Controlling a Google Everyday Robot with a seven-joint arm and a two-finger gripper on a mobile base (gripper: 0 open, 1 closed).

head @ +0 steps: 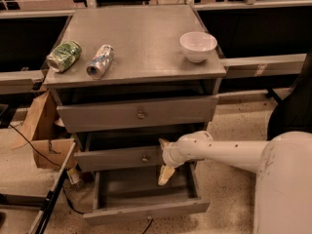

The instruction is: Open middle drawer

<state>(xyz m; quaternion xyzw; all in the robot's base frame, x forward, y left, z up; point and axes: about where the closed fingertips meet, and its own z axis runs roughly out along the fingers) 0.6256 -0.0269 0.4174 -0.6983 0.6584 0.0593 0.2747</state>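
Note:
The middle drawer [117, 158] is the grey panel under the top drawer, with a small round knob [145, 158] at its centre. It stands out a little from the cabinet. My gripper [165, 159] is at the right part of this panel, just right of the knob. It is open: one cream finger [163, 143] points up over the panel's top edge, the other [165, 175] hangs below the panel. Nothing is held between them. My white arm [229, 152] reaches in from the right.
The bottom drawer [146, 211] is pulled far out and looks empty. The top drawer [136, 114] is slightly out. On the cabinet top [141, 43] lie two cans [64, 56] [100, 61] and a white bowl [198, 46]. A cardboard box [44, 135] and cables sit at left.

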